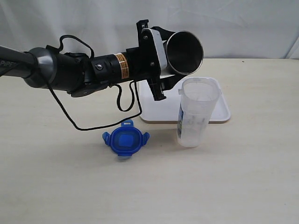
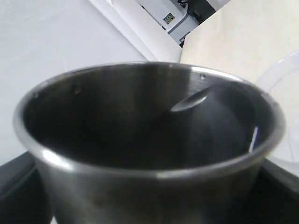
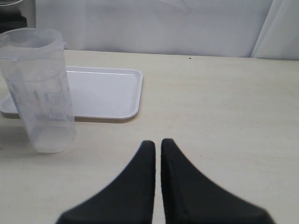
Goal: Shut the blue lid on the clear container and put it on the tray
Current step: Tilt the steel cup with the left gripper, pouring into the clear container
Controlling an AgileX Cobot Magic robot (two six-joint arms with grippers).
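The blue lid [image 1: 126,141] lies flat on the table, in front of the tray's left corner, with nothing touching it. Right of it the clear container [image 1: 196,112] stands upright and uncovered on the table, at the front edge of the white tray [image 1: 219,112]. My left gripper [image 1: 168,58] is shut on a grey steel tumbler [image 1: 184,52], held tilted in the air above the tray, its mouth beside the container's rim. The tumbler [image 2: 149,154] fills the left wrist view. My right gripper [image 3: 158,142] is shut on nothing, well above the table, apart from the container [image 3: 39,88] and the tray [image 3: 103,93].
A black cable [image 1: 93,123] hangs from the left arm and loops down onto the table behind the lid. A white curtain backs the table. Bare tabletop lies in front of the lid and to the right of the tray.
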